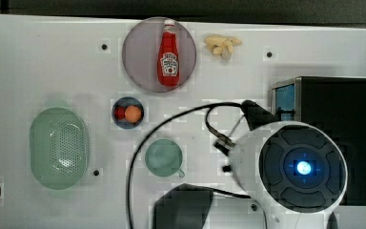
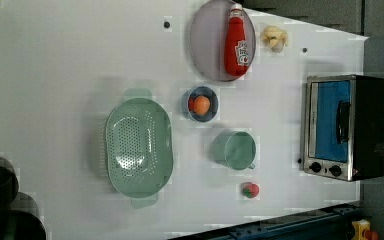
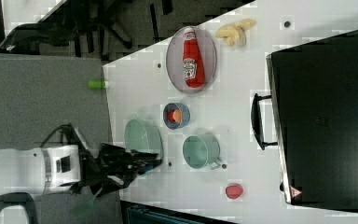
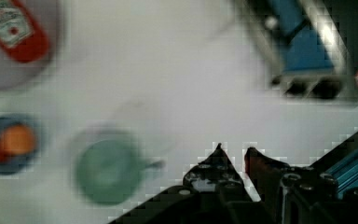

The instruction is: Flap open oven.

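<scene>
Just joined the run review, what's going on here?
One robot arm is above the white table, and its gripper holds nothing, fingertips close together. The oven door looks closed and its handle untouched. A ketchup bottle lies on a plate; a green cup and colander sit nearby.

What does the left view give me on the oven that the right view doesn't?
Left view: the oven front, with its blue glass door shut, the handle across the glass and two black knobs beside it. Right view: the oven's black top, with the handle sticking out as a loop, and the arm off the table edge. Both: the green cup in front of the oven.
</scene>
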Motion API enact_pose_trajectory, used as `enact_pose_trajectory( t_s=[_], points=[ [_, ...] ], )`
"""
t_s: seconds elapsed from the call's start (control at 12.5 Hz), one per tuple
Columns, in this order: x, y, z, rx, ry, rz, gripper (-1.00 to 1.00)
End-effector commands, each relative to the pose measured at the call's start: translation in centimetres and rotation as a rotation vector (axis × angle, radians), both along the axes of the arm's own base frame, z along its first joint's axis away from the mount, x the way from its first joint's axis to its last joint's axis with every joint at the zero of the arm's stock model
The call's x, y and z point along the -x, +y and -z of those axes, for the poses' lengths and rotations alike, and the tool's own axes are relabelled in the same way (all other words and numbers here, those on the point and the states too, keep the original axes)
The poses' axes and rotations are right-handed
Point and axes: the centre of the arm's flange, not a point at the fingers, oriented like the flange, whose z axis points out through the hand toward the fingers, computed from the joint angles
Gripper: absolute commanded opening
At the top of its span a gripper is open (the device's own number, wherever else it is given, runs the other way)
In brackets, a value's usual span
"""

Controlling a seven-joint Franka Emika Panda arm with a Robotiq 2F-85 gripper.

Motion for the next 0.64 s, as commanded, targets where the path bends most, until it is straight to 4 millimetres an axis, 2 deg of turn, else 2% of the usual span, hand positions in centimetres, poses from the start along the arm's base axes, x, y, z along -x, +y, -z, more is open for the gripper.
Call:
enact_pose_trajectory(
  t_s=[0.08,0.32,0.64],
  points=[
    [1.0,-4.5,1.1,0.033,0.013,-0.317,-0.65],
    [0.9,-7.9,3.5,0.044,-0.035,-0.471,-0.65],
    [0.3,-12.5,8.2,0.056,-0.072,-0.496,-0.65]
  ],
)
